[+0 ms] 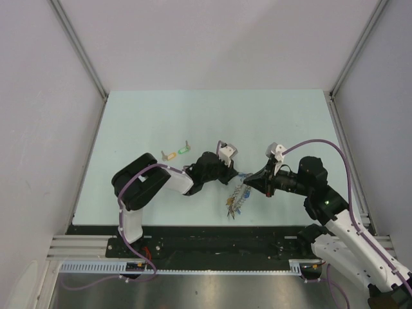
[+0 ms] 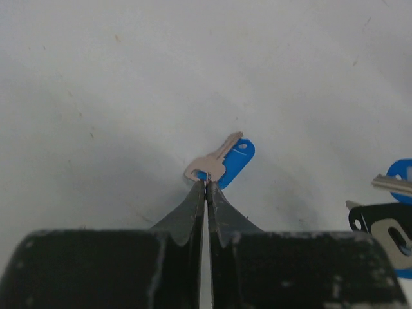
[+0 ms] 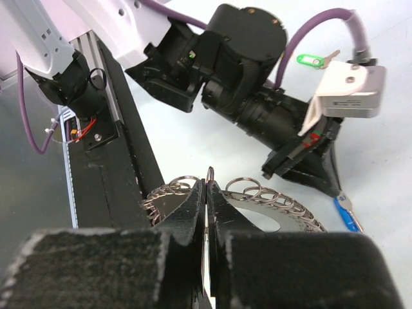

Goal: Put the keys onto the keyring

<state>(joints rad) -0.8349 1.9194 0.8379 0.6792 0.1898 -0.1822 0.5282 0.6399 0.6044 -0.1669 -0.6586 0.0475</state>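
Note:
My left gripper is shut and empty by the head of the blue-tagged key, which lies on the table; in the top view it points right. My right gripper is shut on the edge of the grey keyring, fringed with small split rings. In the top view the right gripper faces the left one, with the ring's tagged keys hanging below. The blue key's tag shows by the ring's top end. The orange key and green key lie on the table behind the left arm.
The left arm's wrist and camera fill the space just beyond the keyring. Black and blue tags of the ring's keys show at the right edge of the left wrist view. The black base rail runs along the near table edge.

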